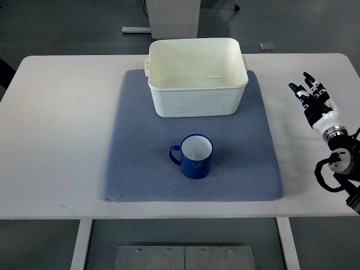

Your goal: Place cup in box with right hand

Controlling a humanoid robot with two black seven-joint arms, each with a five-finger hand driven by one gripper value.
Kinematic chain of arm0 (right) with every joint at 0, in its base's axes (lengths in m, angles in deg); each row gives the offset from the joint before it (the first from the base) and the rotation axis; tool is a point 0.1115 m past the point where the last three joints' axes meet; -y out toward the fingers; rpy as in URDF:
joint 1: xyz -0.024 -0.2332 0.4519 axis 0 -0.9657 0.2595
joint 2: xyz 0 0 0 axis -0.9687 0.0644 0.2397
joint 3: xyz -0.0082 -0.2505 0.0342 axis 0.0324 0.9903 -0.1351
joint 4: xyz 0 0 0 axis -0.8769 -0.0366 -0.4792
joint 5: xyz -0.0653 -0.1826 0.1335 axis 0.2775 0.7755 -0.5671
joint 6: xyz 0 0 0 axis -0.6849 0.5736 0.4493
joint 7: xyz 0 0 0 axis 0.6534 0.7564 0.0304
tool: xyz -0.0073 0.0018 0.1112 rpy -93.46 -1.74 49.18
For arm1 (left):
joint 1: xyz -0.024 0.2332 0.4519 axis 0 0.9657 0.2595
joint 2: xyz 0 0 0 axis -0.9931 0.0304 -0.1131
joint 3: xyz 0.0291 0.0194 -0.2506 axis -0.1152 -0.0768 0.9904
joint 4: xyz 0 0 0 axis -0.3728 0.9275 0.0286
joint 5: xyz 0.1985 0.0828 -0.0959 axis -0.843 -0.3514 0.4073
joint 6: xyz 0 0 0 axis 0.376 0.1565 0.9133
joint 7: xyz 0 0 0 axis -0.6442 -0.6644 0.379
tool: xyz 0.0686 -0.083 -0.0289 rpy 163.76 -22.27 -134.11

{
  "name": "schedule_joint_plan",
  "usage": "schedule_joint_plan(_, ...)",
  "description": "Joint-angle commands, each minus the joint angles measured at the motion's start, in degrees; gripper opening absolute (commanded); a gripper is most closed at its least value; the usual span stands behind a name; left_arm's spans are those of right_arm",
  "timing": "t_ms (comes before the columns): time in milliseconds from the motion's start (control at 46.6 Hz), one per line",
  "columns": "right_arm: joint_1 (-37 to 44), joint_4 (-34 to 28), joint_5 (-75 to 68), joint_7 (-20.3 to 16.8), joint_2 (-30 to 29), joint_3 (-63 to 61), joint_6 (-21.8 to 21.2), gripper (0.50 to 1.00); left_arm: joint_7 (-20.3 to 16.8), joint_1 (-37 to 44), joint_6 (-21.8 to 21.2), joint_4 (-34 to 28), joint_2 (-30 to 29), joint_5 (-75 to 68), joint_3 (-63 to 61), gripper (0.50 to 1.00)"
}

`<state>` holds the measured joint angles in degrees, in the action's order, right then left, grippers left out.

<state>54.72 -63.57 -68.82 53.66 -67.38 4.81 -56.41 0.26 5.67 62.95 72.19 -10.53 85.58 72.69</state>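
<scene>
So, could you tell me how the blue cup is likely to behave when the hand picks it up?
The blue cup looks empty, so probably light. Its glossy, enamel-like wall may be slippery and stiff. It stands upright on the textured blue mat, so a push would probably tip it rather than slide it.

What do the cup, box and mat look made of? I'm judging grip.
Cup: probably enamelled metal, glossy blue outside, white inside. Box: cream plastic by its look, smooth moulded walls with a faint sheen. Mat: grey-blue fabric or foam, matte, with a fine dimpled weave.

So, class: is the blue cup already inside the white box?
No: the blue cup stands on the mat, in front of the empty white box.
</scene>
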Motion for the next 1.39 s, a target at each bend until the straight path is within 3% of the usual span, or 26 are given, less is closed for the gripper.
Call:
schedule_joint_plan(0, 0.0, 0.0, 0.0, 0.0, 0.1, 0.0, -0.1, 1.000, -0.1, 0.0, -0.1, 0.0, 0.0, 0.0, 0.0, 1.000)
schedule_joint_plan(923, 0.1, 0.7, 0.1, 1.3, 0.9, -0.1, -0.7, 1.000, 0.0, 0.0, 0.0, 0.0, 0.0, 0.0, 0.0, 1.000)
schedule_joint_plan(1073, 0.2, 0.4, 0.4, 3.6, 0.9, 0.1, -3.3, 1.000, -0.1, 0.0, 0.0, 0.0, 0.0, 0.0, 0.0, 1.000)
schedule_joint_plan(1373, 0.4, -0.4, 0.9, 3.7, 1.3, 4.9, -4.0, 1.000, -0.1, 0.0, 0.0, 0.0, 0.0, 0.0, 0.0, 1.000)
